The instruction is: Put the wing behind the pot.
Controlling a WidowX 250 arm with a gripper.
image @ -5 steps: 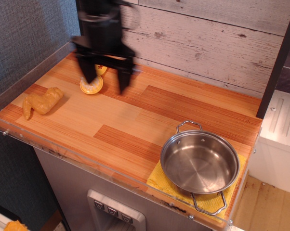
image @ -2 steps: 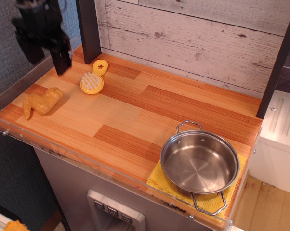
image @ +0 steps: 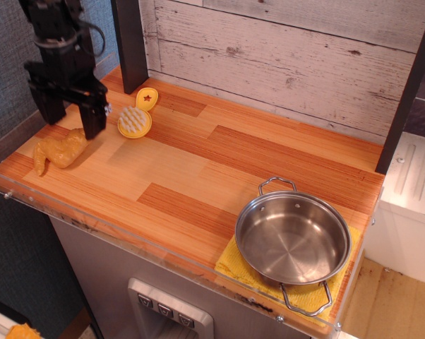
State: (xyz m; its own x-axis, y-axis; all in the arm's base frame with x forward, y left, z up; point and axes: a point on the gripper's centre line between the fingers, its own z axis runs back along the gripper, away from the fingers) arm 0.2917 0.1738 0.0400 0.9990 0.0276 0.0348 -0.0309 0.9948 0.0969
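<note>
Wooden counter (image: 219, 169) of striped orange and tan boards, edged by a clear acrylic rim and backed by a whitewashed plank wall (image: 304, 63); grey textured fabric covers the left side. The gripper (image: 75, 120), black, has moved since the frame 0.4 s earlier: it now stands lower and slightly right, directly above the wing (image: 59, 151), its two fingers spread apart and holding nothing. One second ago it was above the yellow brush (image: 135, 121). The wing lies unmoved at the counter's left end, well apart from the pot (image: 294, 238). The pot, empty, sits at the front right corner on a yellow cloth (image: 234, 267). The brush rests near the wall.
</note>
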